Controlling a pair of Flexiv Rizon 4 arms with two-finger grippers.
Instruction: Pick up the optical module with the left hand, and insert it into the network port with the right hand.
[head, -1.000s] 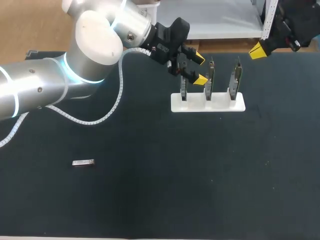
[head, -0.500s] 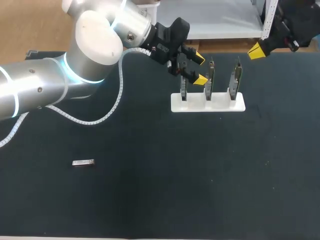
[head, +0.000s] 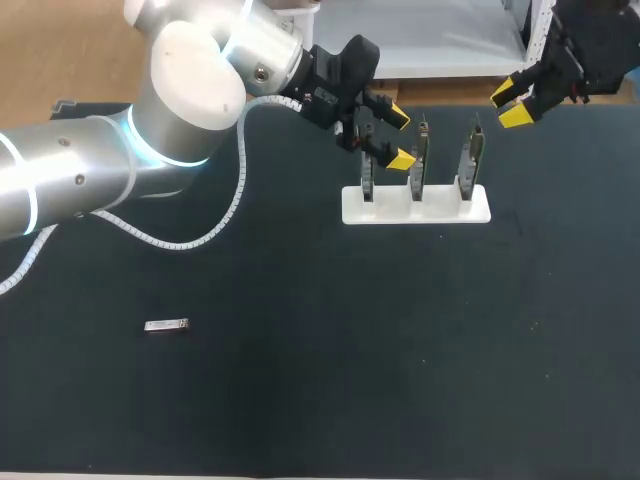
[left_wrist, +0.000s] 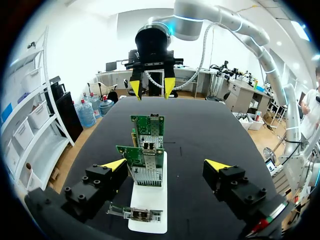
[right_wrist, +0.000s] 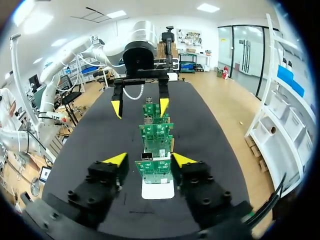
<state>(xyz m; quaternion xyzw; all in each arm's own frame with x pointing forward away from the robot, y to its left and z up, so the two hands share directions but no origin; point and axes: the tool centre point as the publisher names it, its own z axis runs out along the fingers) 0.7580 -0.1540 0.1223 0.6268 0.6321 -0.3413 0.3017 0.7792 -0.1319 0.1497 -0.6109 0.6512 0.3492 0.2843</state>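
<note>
The optical module (head: 166, 325), a small silver bar, lies flat on the black table (head: 320, 380) at the front left, far from both grippers. A white stand (head: 415, 205) at the back holds three upright green network cards (head: 420, 160). My left gripper (head: 400, 138) hangs open beside the leftmost card; in its wrist view its fingers (left_wrist: 165, 165) straddle the row of cards (left_wrist: 147, 150) without touching. My right gripper (head: 510, 104) hovers open past the stand's right end, and its wrist view shows the cards (right_wrist: 157, 135) ahead of its fingers (right_wrist: 149, 160). Neither holds anything.
The left arm's white cable (head: 230, 200) loops above the table's left half. Dark table stretches in front of the stand and around the module. The table's far edge runs just behind the stand.
The right gripper's fingers have spread apart from shut to open, and it has shifted slightly toward the stand. The left arm and the module have not moved.
</note>
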